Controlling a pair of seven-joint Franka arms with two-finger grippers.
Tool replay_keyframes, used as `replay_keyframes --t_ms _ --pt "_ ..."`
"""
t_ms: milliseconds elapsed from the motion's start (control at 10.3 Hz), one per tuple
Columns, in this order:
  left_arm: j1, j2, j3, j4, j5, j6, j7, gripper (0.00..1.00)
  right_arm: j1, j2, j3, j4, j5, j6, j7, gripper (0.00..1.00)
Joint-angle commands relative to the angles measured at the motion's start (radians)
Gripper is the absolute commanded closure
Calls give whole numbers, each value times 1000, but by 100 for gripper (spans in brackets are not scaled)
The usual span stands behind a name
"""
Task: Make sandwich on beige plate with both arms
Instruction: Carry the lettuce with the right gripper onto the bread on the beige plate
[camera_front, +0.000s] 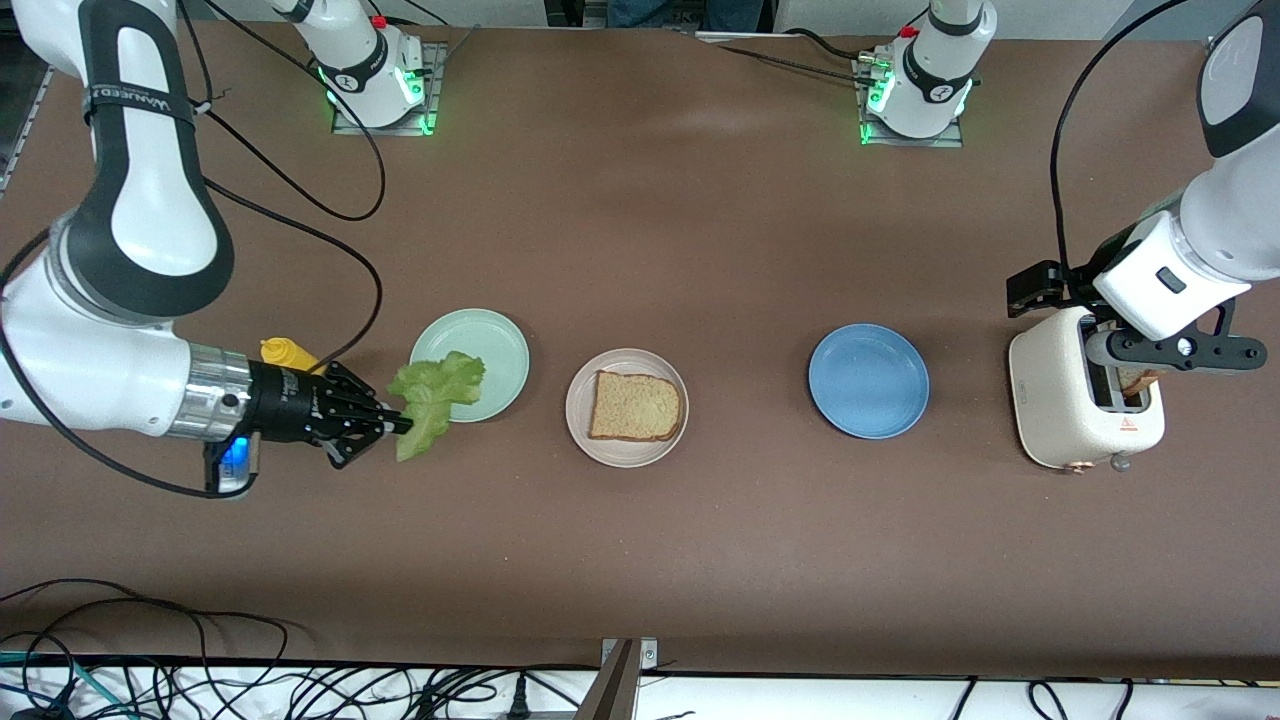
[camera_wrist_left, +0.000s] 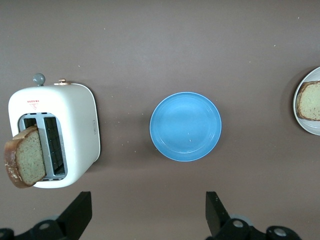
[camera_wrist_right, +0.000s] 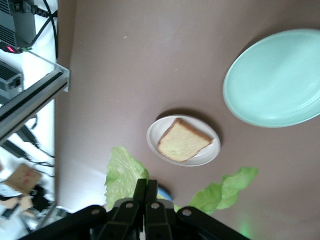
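A beige plate (camera_front: 578, 400) in the middle of the table holds one bread slice (camera_front: 635, 407). My right gripper (camera_front: 400, 422) is shut on a ruffled green lettuce leaf (camera_front: 435, 398), which hangs over the rim of the mint-green plate (camera_front: 480, 340). In the right wrist view the shut gripper (camera_wrist_right: 146, 192) pinches the leaf (camera_wrist_right: 125, 175), with the beige plate (camera_wrist_right: 157, 135) and its slice (camera_wrist_right: 182, 141) farther off. A second bread slice (camera_front: 1138, 381) sticks up, tilted, from a white toaster (camera_front: 1060, 400). My left gripper (camera_front: 1172, 351) is open and empty above the toaster (camera_wrist_left: 75, 125); the slice (camera_wrist_left: 25, 157) also shows in the left wrist view.
A blue plate (camera_front: 868, 381) lies between the beige plate and the toaster. A yellow squeeze bottle (camera_front: 285, 352) stands right beside my right gripper's wrist. Cables hang along the table edge nearest the front camera.
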Motion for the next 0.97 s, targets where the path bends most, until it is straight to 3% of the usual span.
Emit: replay_keyframes --t_ms 0,292,584,876 --pt "2 -5 2 3 -9 0 20 0 54 53 -2 11 106 116 72 100" --pt "3 -5 2 3 -9 0 20 0 135 125 -2 13 270 242 158 100" --pt "5 -5 2 3 -10 -1 20 0 235 203 -2 11 281 406 215 100" --pt "5 -5 2 3 -10 -1 20 0 254 231 -2 -50 280 419 214 100"
